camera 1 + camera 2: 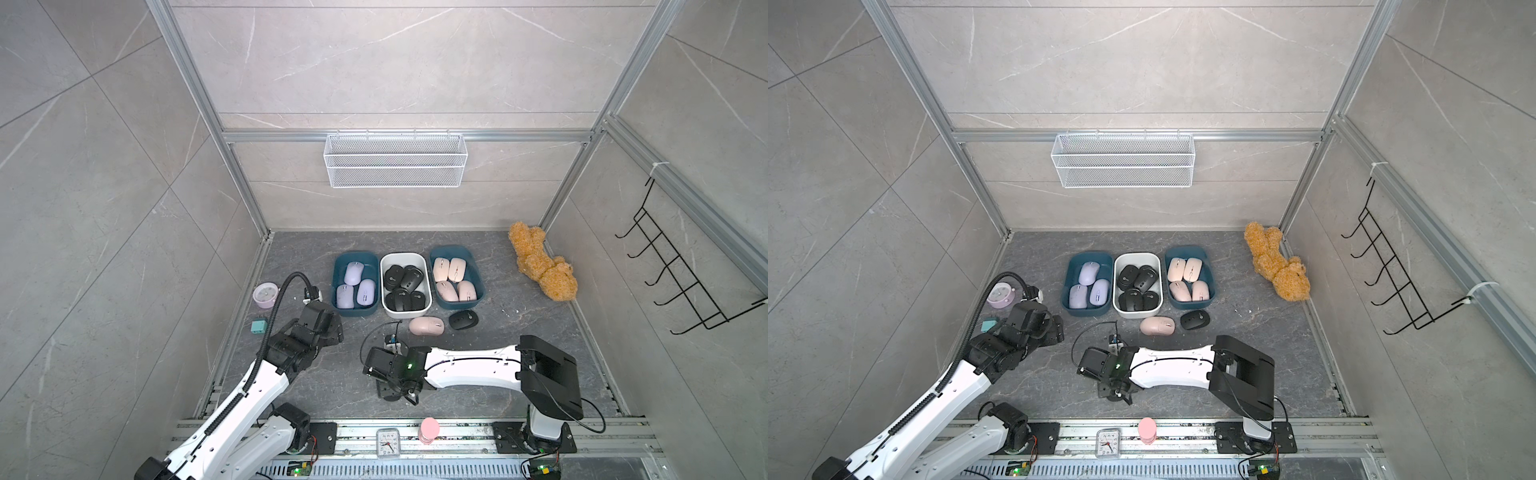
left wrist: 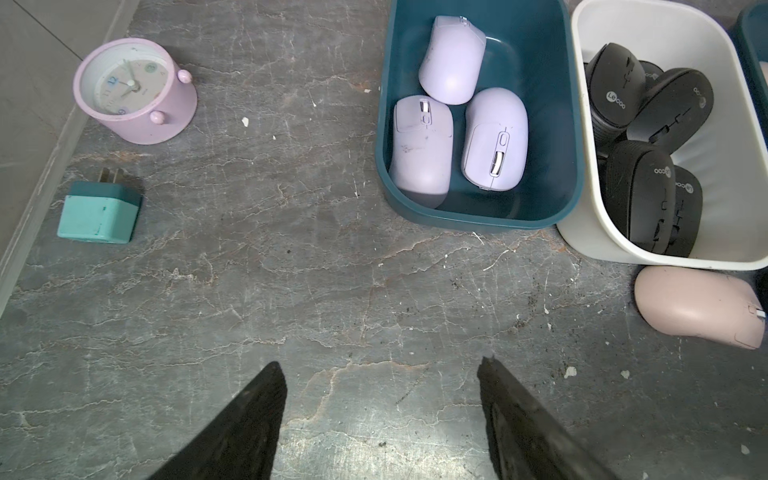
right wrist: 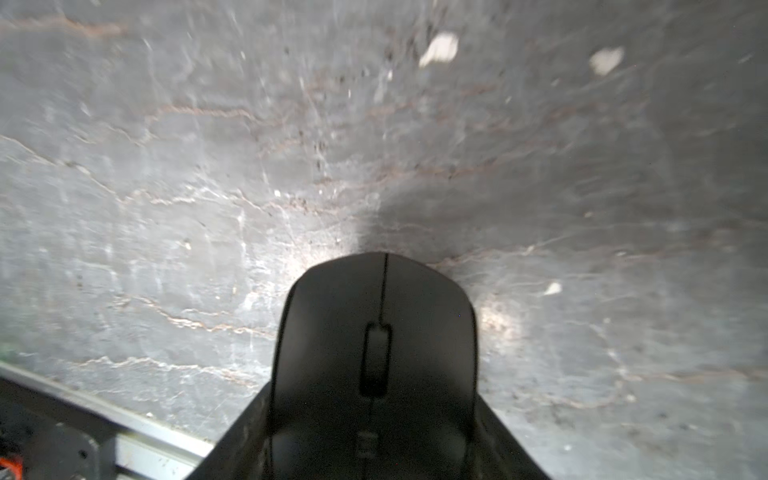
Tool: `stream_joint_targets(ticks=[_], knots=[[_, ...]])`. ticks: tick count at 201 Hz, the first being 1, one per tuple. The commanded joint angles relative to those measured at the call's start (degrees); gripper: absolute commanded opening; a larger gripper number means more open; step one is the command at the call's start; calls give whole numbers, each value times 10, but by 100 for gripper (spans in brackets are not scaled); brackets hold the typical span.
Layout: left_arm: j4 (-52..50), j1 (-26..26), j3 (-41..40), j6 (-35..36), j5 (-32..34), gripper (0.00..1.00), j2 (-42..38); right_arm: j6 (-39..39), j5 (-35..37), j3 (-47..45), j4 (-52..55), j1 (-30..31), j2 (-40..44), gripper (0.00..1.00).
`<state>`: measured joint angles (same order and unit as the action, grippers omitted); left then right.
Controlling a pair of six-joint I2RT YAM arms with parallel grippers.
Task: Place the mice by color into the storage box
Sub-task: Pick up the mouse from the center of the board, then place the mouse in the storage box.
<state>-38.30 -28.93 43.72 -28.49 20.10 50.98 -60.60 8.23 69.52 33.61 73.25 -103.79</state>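
Observation:
Three storage boxes stand side by side at the back. A teal box point(image 1: 355, 312) holds three lilac mice point(image 2: 494, 139), a white box point(image 1: 405, 314) holds several black mice point(image 1: 405, 282), and another teal box point(image 1: 457, 306) holds several pink mice point(image 1: 453, 278). A pink mouse point(image 1: 427, 325) and a black mouse point(image 1: 463, 319) lie loose in front of the boxes. Near the front rail my right gripper point(image 3: 374, 419) is shut on another black mouse point(image 3: 374, 332), just above the floor. My left gripper point(image 2: 380, 363) hangs open and empty, short of the lilac box.
A pink alarm clock point(image 1: 265, 295) and a teal plug point(image 1: 258, 326) sit by the left wall. A plush bear point(image 1: 542, 266) lies at the back right. A white clock point(image 1: 387, 442) and a pink cylinder point(image 1: 429, 430) stand on the front rail.

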Motion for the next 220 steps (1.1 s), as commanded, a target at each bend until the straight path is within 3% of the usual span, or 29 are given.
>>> stream_joint_targets(ticks=[1,82,140,190,220], knots=[[-1,2,47,16,-29,76,13,37,38,-7,3,-7,39,48],[-7,3,189,95,-43,76,110,144,65,-13,1,-85,138,49],[8,3,265,154,-65,76,169,226,64,31,-21,-153,149,50],[38,36,255,197,-149,76,199,272,33,88,-35,-208,106,50],[56,52,239,214,-165,76,204,290,30,129,-36,-241,71,50]])
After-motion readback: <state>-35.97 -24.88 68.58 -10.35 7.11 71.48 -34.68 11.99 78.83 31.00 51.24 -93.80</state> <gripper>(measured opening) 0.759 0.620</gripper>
